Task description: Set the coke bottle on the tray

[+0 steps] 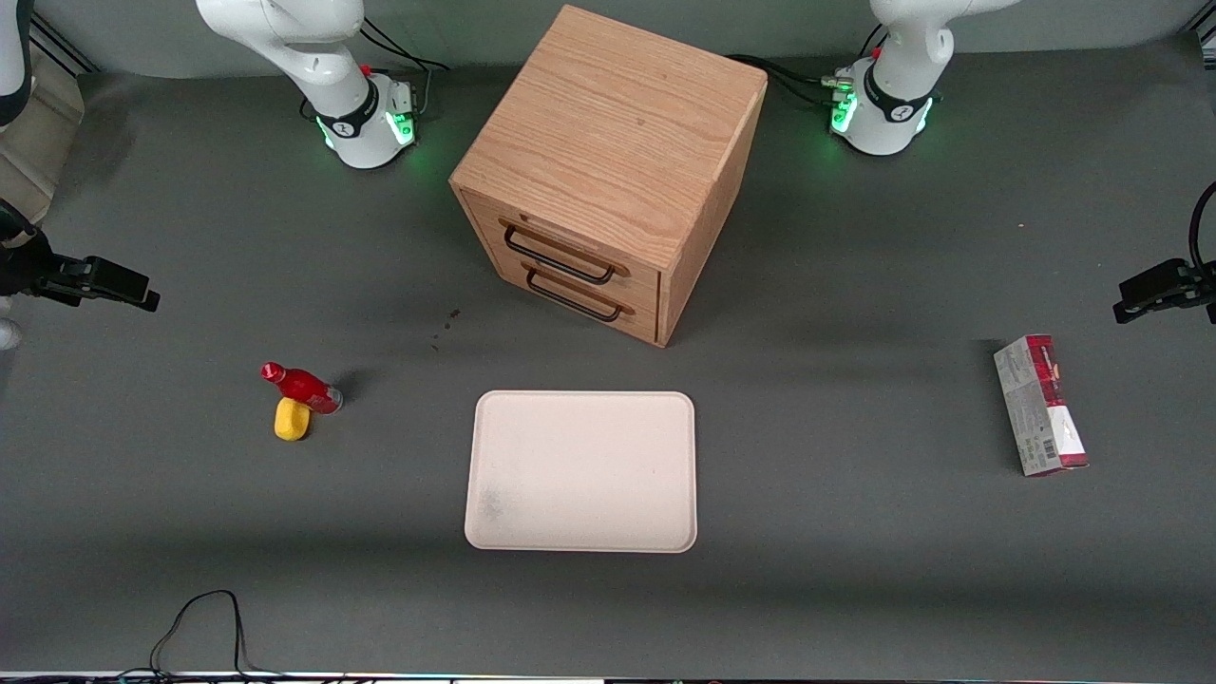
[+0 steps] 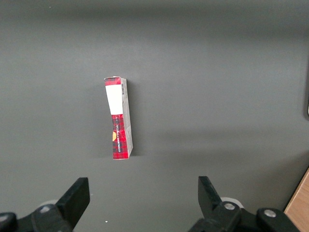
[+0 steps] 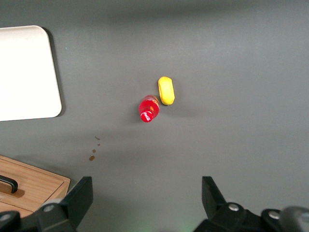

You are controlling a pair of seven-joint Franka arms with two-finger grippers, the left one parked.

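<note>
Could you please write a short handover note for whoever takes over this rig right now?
Right hand: open, holding nothing, high above the table over the coke bottle.
Coke bottle: standing on the table toward the working arm's end, touching or nearly touching the yellow lump, which sits nearer the front camera.
Tray: empty, in front of the wooden drawer cabinet, nearer the front camera.
Done: nothing yet; the bottle is not grasped.
Left: descend, grip the bottle without catching the lump, carry it to the tray, release.

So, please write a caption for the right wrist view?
Open claw high above coke bottle touching a yellow lump; tray empty.
</note>
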